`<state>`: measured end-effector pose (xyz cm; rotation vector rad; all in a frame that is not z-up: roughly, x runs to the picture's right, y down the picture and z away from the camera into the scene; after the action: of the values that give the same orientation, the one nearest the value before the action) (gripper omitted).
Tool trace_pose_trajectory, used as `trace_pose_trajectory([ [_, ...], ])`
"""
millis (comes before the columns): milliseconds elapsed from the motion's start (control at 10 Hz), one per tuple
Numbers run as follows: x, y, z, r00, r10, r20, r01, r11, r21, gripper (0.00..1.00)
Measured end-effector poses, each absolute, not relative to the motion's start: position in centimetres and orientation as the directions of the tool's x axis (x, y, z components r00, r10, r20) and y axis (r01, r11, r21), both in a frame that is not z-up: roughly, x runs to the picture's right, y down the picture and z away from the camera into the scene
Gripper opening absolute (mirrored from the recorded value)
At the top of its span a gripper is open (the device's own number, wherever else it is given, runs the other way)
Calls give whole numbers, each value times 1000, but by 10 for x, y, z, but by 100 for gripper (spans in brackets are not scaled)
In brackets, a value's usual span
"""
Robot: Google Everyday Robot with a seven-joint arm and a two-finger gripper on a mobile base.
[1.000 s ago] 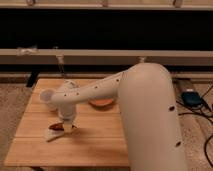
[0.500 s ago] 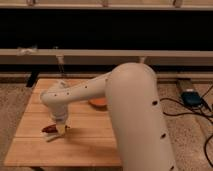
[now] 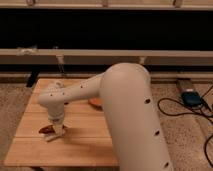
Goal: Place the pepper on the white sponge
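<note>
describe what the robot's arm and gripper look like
The arm is thick, smooth and off-white, built from rounded tube-like segments with small dark round dots along its sides. It narrows to a rounded elbow-like joint, from which an off-white wrist section drops to the gripper, low over the wooden table on its left side. No loose cables show on the arm.

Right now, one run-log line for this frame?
gripper: low over table's left side, at sponge | pepper: beside gripper, on or against sponge | orange bowl: mostly hidden behind arm
</note>
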<state>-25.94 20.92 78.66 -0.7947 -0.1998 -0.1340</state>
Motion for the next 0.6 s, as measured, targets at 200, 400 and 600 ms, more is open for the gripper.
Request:
trace_pose_trajectory([
  [200, -261, 208, 787, 971, -46, 234, 199, 692, -694, 75],
  [400, -264, 209, 785, 969, -47, 241, 206, 690, -694, 80],
  [600, -267, 211, 782, 967, -49, 249, 214, 686, -696, 80],
])
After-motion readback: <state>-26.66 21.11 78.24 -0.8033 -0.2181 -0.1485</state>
